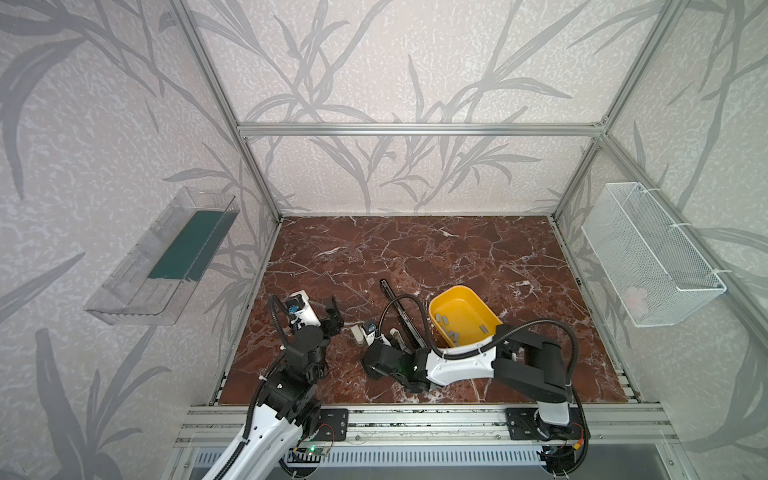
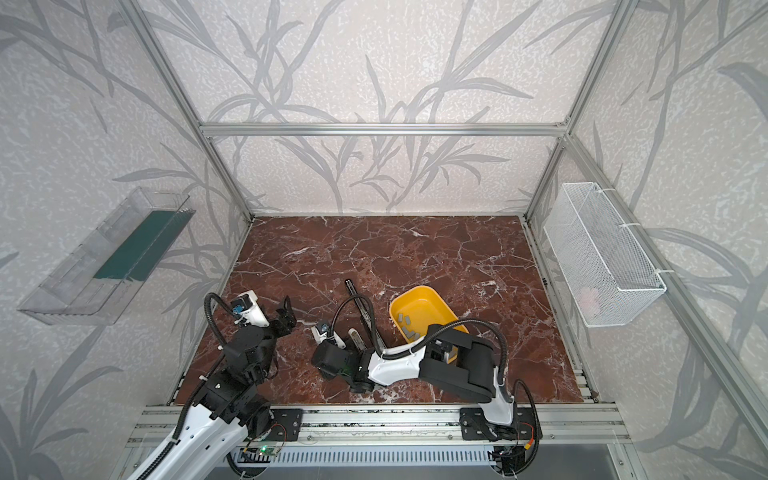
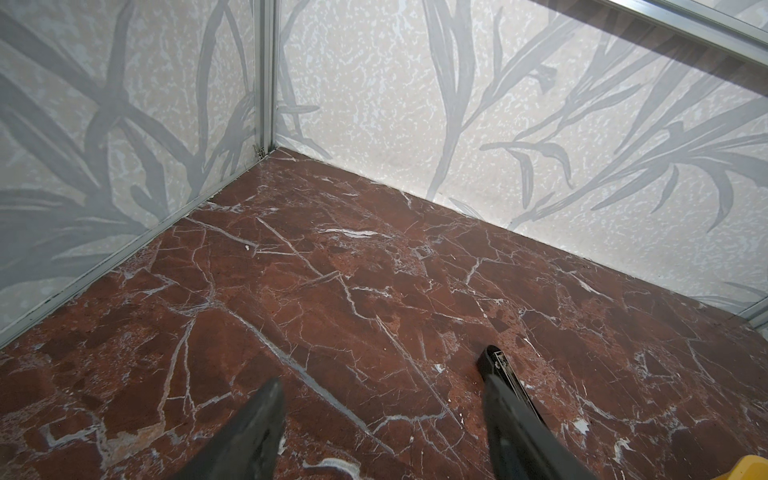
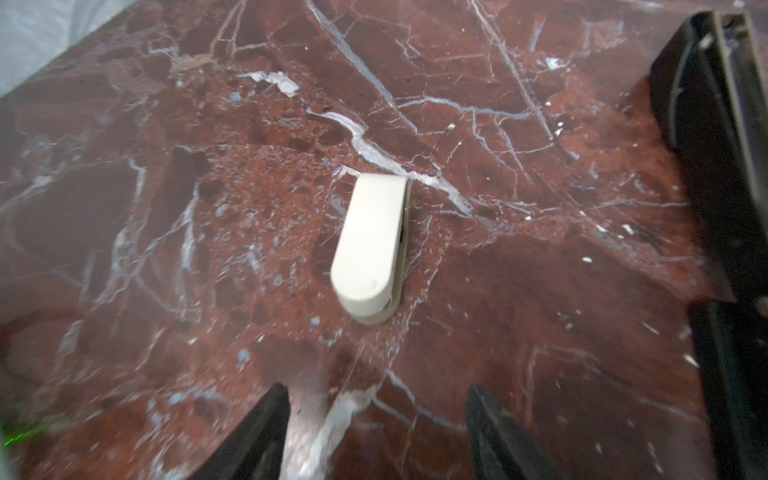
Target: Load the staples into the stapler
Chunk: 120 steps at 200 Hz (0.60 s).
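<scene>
Right wrist view: we see the right end effector [image 4: 376, 388] released, cream piece [image 4: 370, 245] lying near the stapler [image 4: 715, 145], presumably clearing its channel.

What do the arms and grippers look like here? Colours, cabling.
Both arms mix white shells with black joints: left arm, right arm. A ribbed black cable loops along each. The left gripper and right gripper have plain black tapered fingers. A white camera sits at each wrist.
</scene>
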Available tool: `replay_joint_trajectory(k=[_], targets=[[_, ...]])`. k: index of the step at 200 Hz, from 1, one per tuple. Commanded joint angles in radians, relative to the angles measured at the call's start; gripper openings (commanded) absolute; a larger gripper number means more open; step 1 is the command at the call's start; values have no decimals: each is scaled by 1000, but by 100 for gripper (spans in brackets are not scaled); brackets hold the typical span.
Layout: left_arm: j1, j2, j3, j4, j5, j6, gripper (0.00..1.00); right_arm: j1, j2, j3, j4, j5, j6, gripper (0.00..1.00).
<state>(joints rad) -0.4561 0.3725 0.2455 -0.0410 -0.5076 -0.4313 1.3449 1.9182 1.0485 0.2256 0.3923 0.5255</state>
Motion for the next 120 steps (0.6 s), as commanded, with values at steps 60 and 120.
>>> replay_joint_trajectory(k=[60,120], targets=[[2,391,135,312,253,-91,75,59,-451,-359,16,64,-39,65],[-4,768,257,374,351,49,75,63,-632,-513,-89,79,-11,59]])
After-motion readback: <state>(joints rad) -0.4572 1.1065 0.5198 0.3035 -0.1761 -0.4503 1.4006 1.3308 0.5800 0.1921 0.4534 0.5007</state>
